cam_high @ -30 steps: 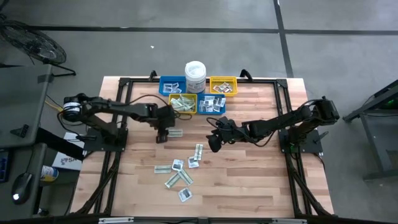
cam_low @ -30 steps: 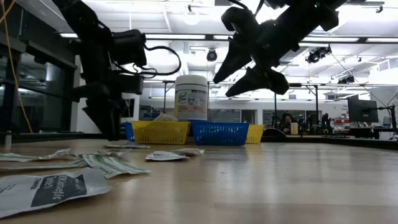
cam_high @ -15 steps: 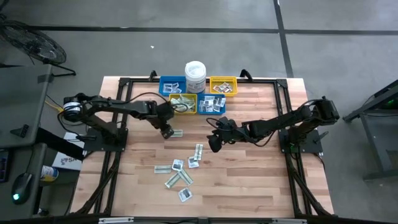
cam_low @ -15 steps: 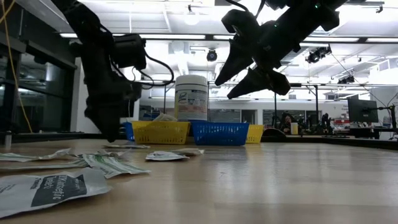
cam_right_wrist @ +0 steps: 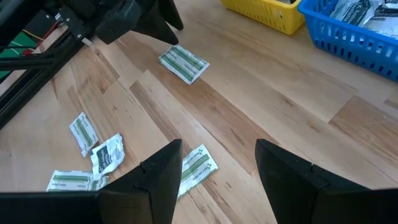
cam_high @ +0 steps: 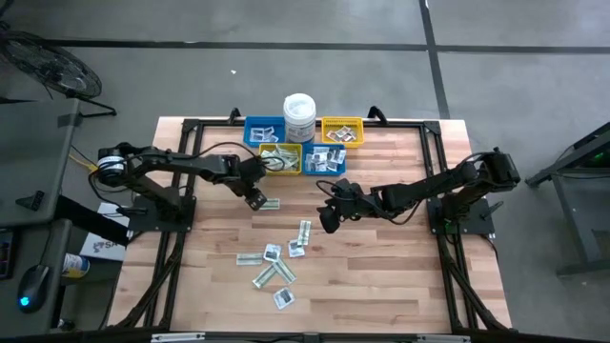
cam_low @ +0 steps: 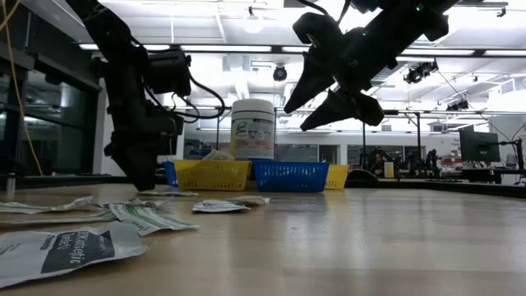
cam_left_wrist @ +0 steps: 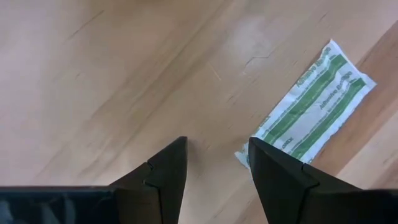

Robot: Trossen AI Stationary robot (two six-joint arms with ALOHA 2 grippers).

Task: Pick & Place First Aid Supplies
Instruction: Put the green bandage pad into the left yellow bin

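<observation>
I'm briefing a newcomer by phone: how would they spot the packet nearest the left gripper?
Find the bins at the table's far edge. Just in front of the yellow one, beside the open left gripper, lies a green-and-white strip packet. It lies alone, apart from the packet cluster nearer the table's middle.

Little print here can I read. The green-and-white strip packet [cam_left_wrist: 314,101] just beside my left tool [cam_left_wrist: 214,163] bears green lettering, too blurred to spell. The white square packet [cam_low: 70,247] nearest the desk's front edge carries a dark band with pale letters, unreadable. The white tub's [cam_low: 253,128] label is illegible too.
</observation>
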